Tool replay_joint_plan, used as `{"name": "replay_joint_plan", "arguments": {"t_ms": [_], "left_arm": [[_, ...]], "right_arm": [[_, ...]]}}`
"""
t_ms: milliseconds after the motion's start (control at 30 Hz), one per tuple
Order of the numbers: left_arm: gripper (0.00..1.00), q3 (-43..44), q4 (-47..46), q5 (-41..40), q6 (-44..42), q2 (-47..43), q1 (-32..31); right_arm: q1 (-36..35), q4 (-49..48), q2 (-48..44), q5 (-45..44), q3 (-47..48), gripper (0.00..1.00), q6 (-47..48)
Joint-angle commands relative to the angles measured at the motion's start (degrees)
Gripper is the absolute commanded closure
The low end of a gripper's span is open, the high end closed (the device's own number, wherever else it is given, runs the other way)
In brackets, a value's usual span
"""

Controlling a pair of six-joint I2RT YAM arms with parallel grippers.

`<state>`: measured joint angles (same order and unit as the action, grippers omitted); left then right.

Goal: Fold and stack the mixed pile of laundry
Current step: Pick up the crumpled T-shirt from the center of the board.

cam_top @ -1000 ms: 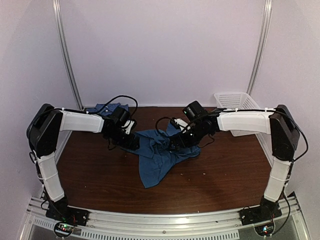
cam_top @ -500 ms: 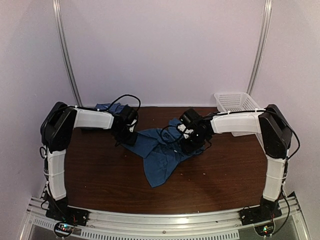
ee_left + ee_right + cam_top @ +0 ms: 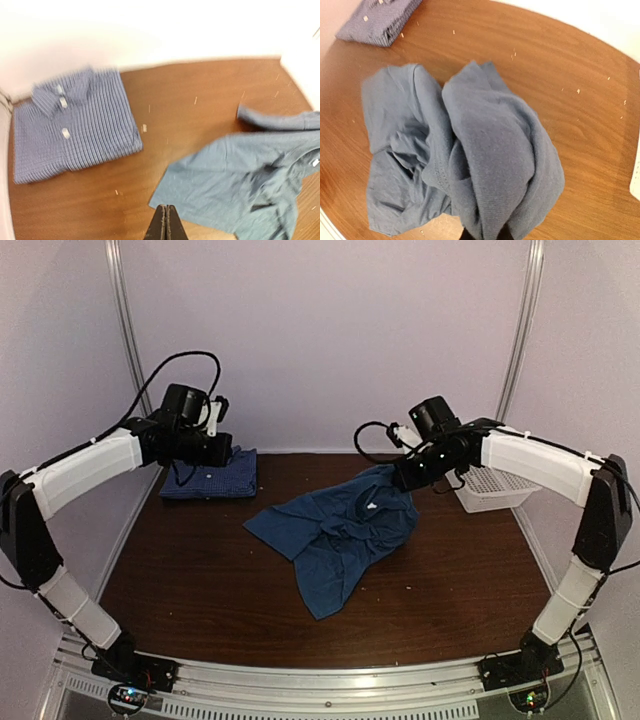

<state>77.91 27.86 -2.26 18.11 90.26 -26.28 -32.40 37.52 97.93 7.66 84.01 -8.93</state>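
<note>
1. The left gripper (image 3: 166, 216) is clenched on nothing, high at the upper left of the top view, above the folded checked shirt (image 3: 212, 478).
2. The right gripper (image 3: 402, 478) grasps 1 edge of the teal t-shirt (image 3: 335, 530), held raised right of centre.
3. The rest of the t-shirt lies crumpled mid-table (image 3: 200, 580).

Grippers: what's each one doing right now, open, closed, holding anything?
Left gripper: closed, nothing between its fingers.
Right gripper: closed on the t-shirt.
</note>
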Motion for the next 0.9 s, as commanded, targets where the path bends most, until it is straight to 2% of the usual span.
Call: {"name": "replay_joint_plan", "arguments": {"t_ms": [0, 100, 133, 167, 267, 367, 533, 700, 867], "left_arm": [[0.99, 2.1, 1.8, 5.1, -3.0, -2.3, 0.4], [0.49, -1.8, -1.0, 9.1, -3.2, -2.3, 0.4], [0.41, -4.9, -3.3, 11.1, -3.4, -2.3, 0.4], [0.37, -7.4, -5.5, 12.5, -3.2, -2.1, 0.4], [0.30, -11.6, -9.2, 13.7, -2.5, 0.8, -0.7], [0.26, -12.3, -10.2, 11.7, -2.6, 5.2, -4.1], [0.24, -11.8, -10.6, 5.7, -5.1, 10.9, -11.0], [0.23, -10.7, -12.7, 6.1, -6.7, 16.4, -13.4], [0.21, -6.1, -12.6, 4.3, -7.5, 23.0, -14.5]], "right_arm": [[3.3, 0.6, -4.8, 10.5, 3.5, 1.00, 0.9], [3.5, 1.8, -4.8, 15.6, 5.3, 1.00, 1.3], [3.6, 1.8, -4.9, 17.7, 5.5, 1.00, 1.3], [3.5, 1.7, -5.0, 19.4, 5.4, 1.00, 1.3], [3.5, 1.0, -6.1, 23.3, 4.0, 1.00, 1.3], [3.5, 0.5, -7.2, 25.0, 2.7, 1.00, 0.6], [3.5, -0.6, -9.0, 26.1, 1.0, 1.00, -1.2], [3.5, -0.5, -9.3, 26.0, 1.0, 1.00, -1.7], [3.5, -0.1, -9.4, 26.2, 1.4, 1.00, -1.8]]}}
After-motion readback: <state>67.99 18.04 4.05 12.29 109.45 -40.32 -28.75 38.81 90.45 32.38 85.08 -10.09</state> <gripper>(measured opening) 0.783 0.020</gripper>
